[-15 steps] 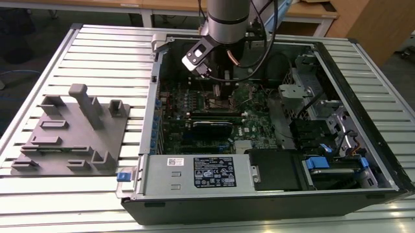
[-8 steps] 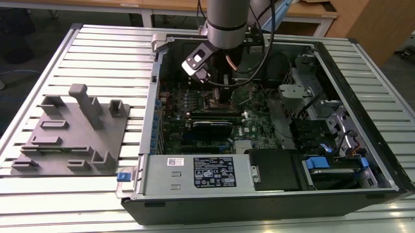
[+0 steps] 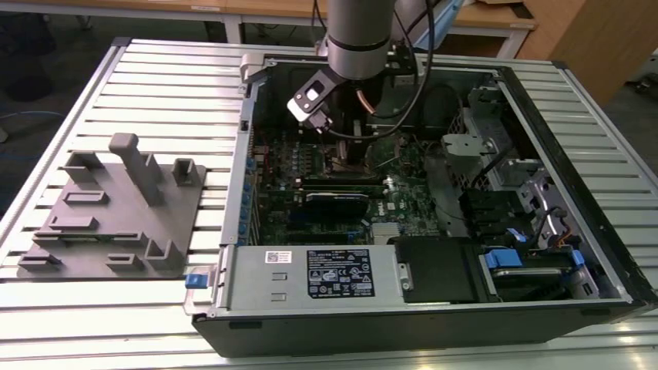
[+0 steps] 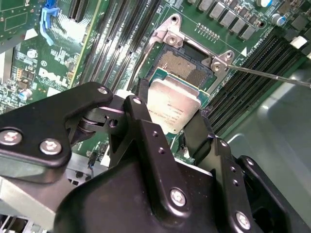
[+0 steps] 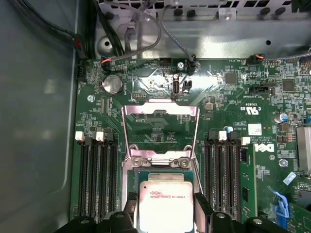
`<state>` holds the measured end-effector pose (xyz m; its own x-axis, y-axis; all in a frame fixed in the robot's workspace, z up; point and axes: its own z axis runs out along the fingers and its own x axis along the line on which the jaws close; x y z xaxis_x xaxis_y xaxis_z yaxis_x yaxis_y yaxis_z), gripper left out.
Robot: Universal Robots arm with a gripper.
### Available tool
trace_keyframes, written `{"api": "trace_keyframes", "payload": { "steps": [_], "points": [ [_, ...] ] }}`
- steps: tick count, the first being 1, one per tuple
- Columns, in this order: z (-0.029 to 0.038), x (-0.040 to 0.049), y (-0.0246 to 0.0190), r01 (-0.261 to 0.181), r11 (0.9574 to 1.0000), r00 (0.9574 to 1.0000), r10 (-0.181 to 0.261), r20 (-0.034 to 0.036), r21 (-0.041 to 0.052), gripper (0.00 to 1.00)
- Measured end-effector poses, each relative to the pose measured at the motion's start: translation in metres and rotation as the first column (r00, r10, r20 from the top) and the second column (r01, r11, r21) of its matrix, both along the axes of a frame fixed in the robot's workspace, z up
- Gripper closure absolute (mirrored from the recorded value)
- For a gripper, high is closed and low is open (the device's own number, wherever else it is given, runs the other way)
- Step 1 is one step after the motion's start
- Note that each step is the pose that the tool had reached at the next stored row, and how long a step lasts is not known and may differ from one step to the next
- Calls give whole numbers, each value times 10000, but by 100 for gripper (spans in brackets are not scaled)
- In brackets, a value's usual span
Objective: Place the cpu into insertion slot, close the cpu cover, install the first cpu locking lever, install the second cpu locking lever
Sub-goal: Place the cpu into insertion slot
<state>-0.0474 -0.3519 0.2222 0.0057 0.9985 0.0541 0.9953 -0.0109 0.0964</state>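
On the exterior view's left a grey fixture (image 3: 113, 223) lies on the worktop (image 3: 154, 77); right of it the arm (image 3: 360, 31) reaches into an open computer case (image 3: 411, 327). In the second wrist view the end effector (image 4: 170, 115) clamps the cpu (image 4: 174, 103), partly over the insertion slot (image 4: 187, 68). In the first wrist view the cpu cover (image 5: 160, 110) stands swung open.

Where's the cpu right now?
In both wrist views the cpu sits between the jaws, just over the insertion slot, with the opened cpu cover beyond it in the first.
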Motion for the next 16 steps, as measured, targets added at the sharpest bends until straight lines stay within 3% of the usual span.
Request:
{"api": "trace_keyframes", "payload": {
  "steps": [4, 16],
  "points": [
    [-71, -3, 0, 5, 10000, 10000, -5, -1, -1, 46],
    [-145, -17, 0, 23, 10000, 10000, -23, -1, -3, 46]
  ]
}}
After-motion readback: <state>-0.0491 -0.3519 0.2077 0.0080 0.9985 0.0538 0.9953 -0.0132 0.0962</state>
